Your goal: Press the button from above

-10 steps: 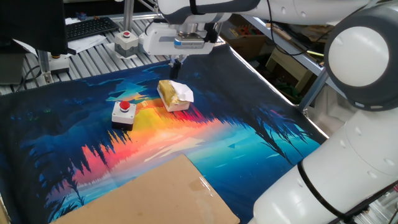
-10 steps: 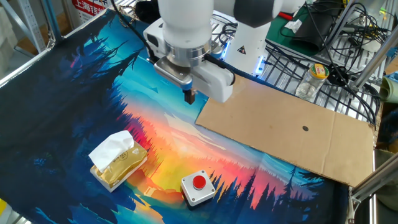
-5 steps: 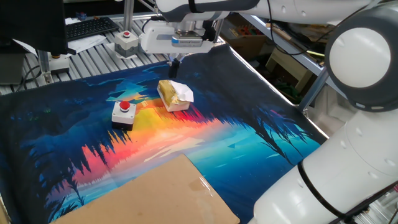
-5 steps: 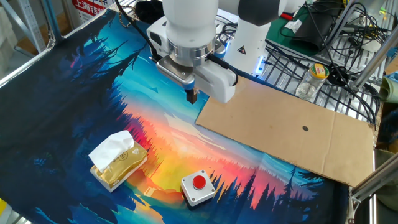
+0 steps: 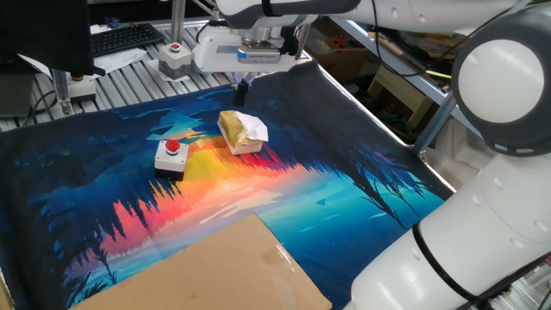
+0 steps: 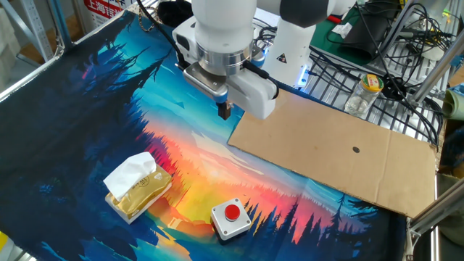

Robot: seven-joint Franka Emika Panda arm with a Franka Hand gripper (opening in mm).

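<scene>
The button point(image 5: 171, 157) has a round red cap on a low square silver-grey base and sits on the colourful mat point(image 5: 103, 172), left of centre. In the other fixed view it point(image 6: 231, 218) lies near the front edge. My gripper point(image 5: 242, 87) hangs in the air above the mat's far side, behind and to the right of the button, well apart from it. In the other fixed view the gripper point(image 6: 225, 111) shows its dark fingertips together as one tip, holding nothing.
A yellow block with white paper point(image 5: 242, 131) lies beside the button, also seen in the other fixed view point(image 6: 138, 185). A cardboard sheet point(image 5: 215, 267) covers the mat's near corner. A bigger pale grey box with a red knob point(image 5: 175, 58) stands behind the mat.
The gripper has risen slightly and drifted a little toward the mat's far side. The button and the yellow block have not moved.
</scene>
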